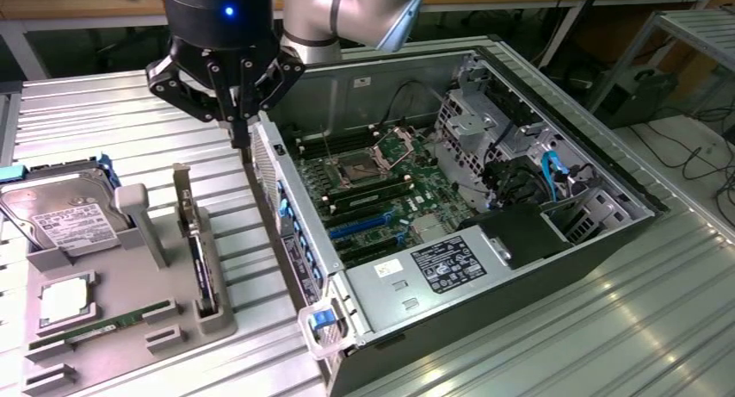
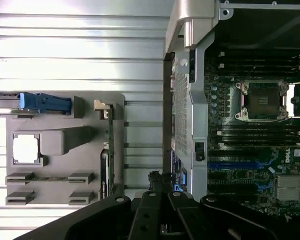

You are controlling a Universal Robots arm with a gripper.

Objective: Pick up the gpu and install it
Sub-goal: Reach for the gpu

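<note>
One gpu (image 1: 202, 261) sits on edge in the tray (image 1: 126, 304) slot, presumably for easy pinching; my gripper (image 1: 239, 137) hovers beside the PC case (image 1: 379, 78), jaws closed, empty.

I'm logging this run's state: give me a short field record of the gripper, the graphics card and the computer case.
case: open silver computer case lying on its side, green motherboard exposed
gpu: thin dark card with silver bracket, on edge in the grey holder tray, not installed
gripper: black gripper hovers beside the case's perforated wall, apart from the card
</note>
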